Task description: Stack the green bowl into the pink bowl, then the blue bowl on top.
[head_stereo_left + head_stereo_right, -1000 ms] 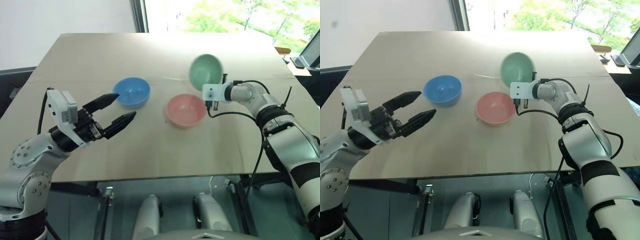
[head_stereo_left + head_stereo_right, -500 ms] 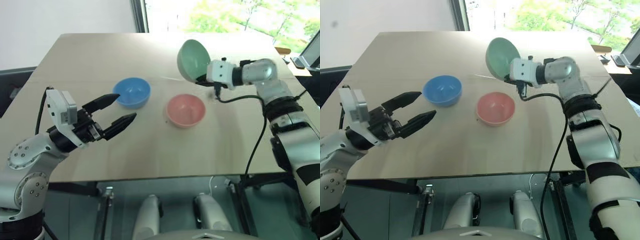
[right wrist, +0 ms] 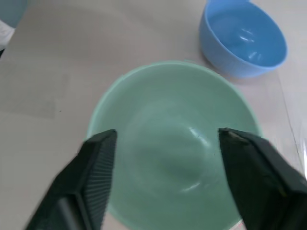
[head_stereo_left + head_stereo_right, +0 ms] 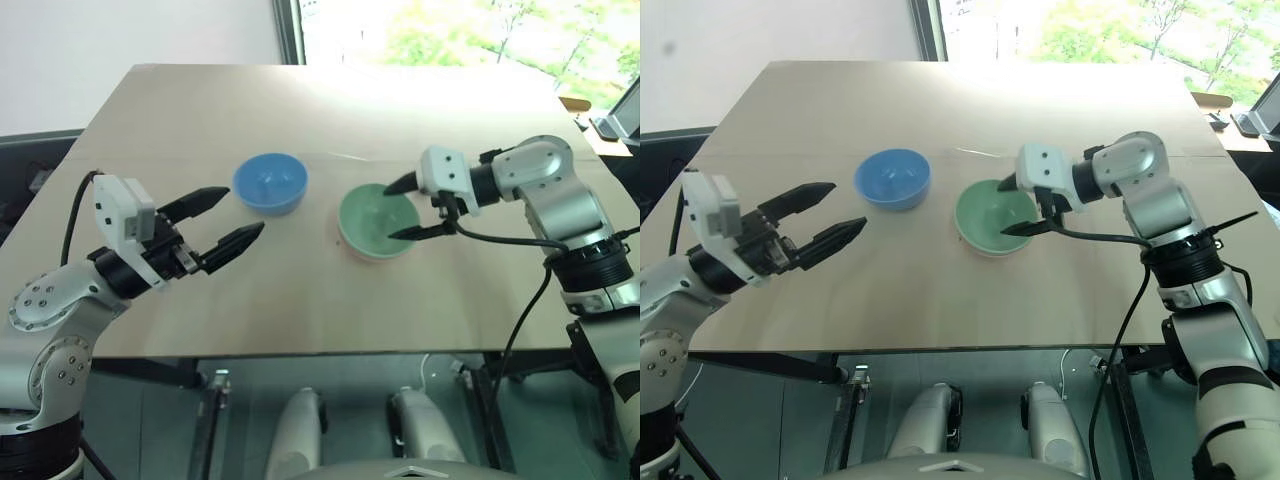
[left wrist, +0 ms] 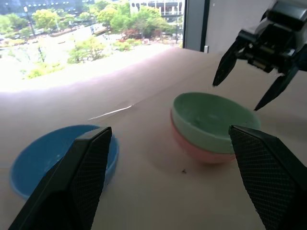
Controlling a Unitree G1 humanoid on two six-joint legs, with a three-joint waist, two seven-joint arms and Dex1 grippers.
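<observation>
Left wrist view shows us the green bowl [image 5: 214, 121] seated inside the pink bowl [image 5: 192, 146], with only a salmon band of the lower one peeking out beneath. Our right gripper [image 4: 416, 207] hangs just above the near-right rim of that stack with its two black fingers spread wide and nothing between them. Our left gripper [image 4: 225, 218] is likewise wide and empty, hovering above the table [image 4: 300, 300] and aimed toward the blue bowl [image 4: 269, 184].

Taking the stack as the clock centre in the head view, the blue bowl sits at about ten o'clock, near but not touching, upright on the tabletop.

We judge the first nesting done and the blue bowl next. The main risk is the right fingers: one tip hangs over the green rim, so pulling away low or sideways could catch it, tilting the green bowl or shoving the pair. Rising first would avoid that. A second risk is the left gripper pinching the smooth blue rim too shallowly, letting the bowl slip or spin out. Carrying it across could also bring both arms together above the stack.

Room is generous: open tabletop lies from eleven to one o'clock, and the near edge at six o'clock is well apart from both bowls.
</observation>
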